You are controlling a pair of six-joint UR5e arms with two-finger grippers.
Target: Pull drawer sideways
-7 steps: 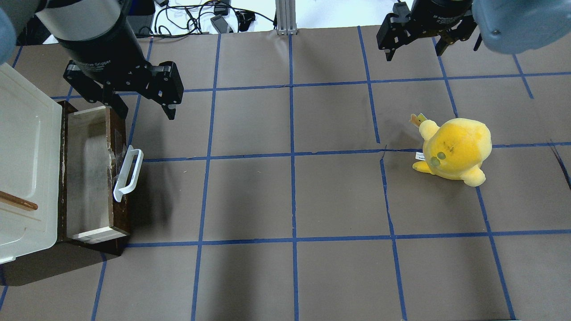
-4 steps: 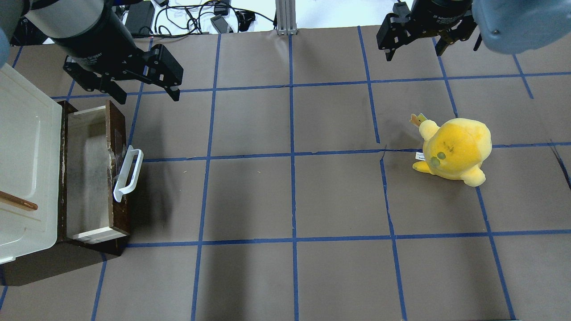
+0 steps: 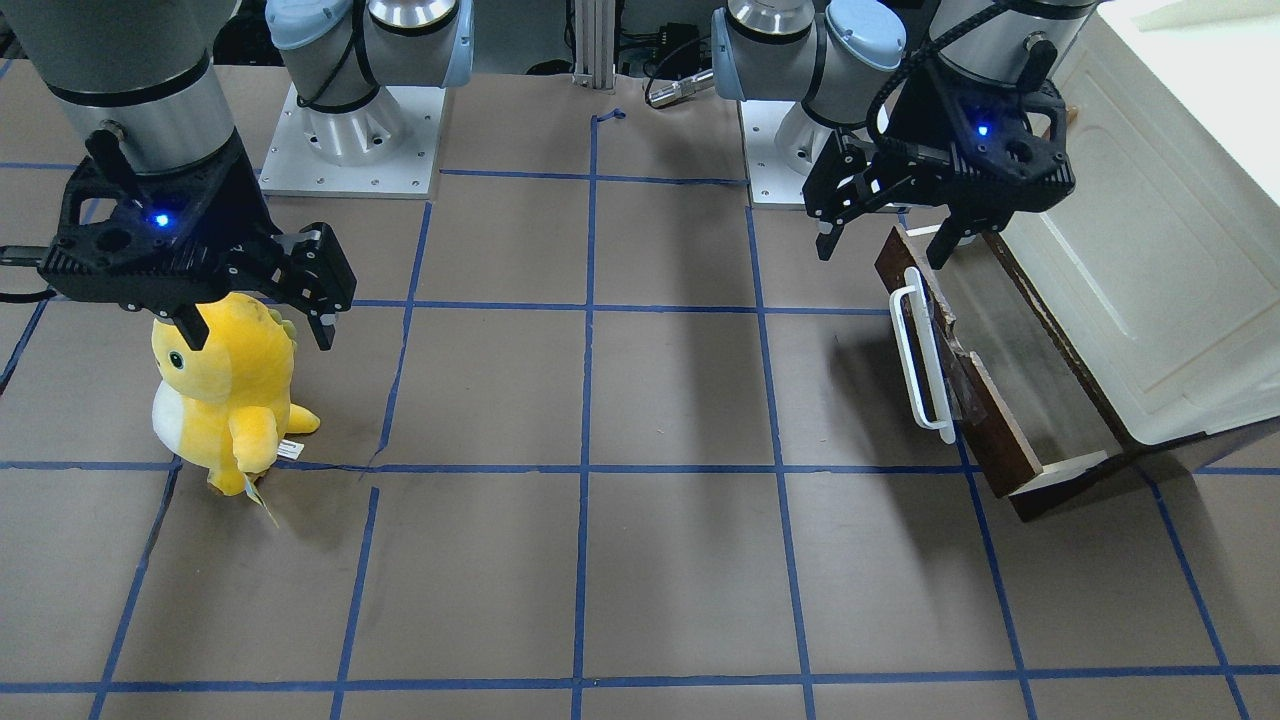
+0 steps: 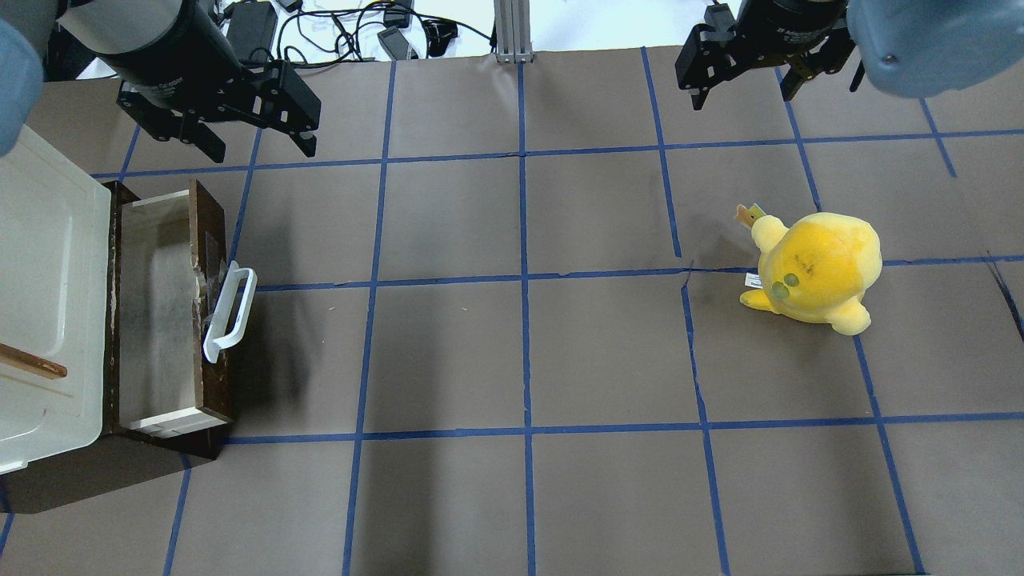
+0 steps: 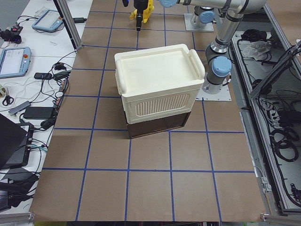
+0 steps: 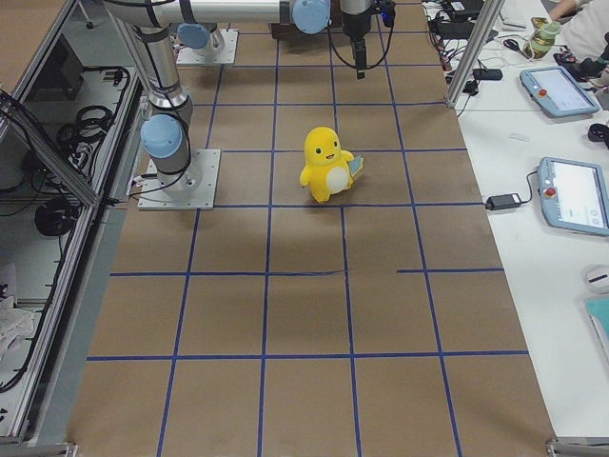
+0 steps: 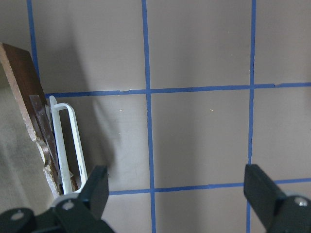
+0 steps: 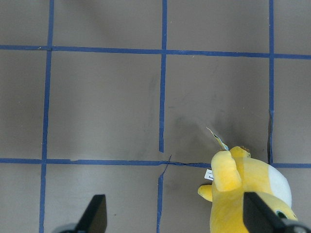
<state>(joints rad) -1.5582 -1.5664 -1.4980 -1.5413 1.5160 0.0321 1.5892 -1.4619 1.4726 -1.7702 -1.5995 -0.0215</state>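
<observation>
The dark brown wooden drawer (image 4: 156,312) stands pulled out sideways from under the cream-white cabinet (image 4: 48,296). Its long white bar handle (image 4: 230,314) is on the front board. The drawer (image 3: 985,400) and handle (image 3: 922,350) also show in the front-facing view, and the handle (image 7: 68,141) in the left wrist view. My left gripper (image 4: 258,148) is open and empty. It hovers above the table beyond the drawer's far end, clear of the handle; it also shows in the front-facing view (image 3: 882,255). My right gripper (image 4: 742,96) is open and empty, high at the far right.
A yellow plush toy (image 4: 816,268) stands on the right half of the table, below and in front of the right gripper (image 3: 260,335). The cabinet door has a small wooden handle (image 4: 32,362). Cables and devices (image 4: 352,32) lie beyond the table's far edge.
My left gripper has moved from beside the drawer's far end toward the table's far edge, staying open. The drawer, toy and right gripper have not moved.
</observation>
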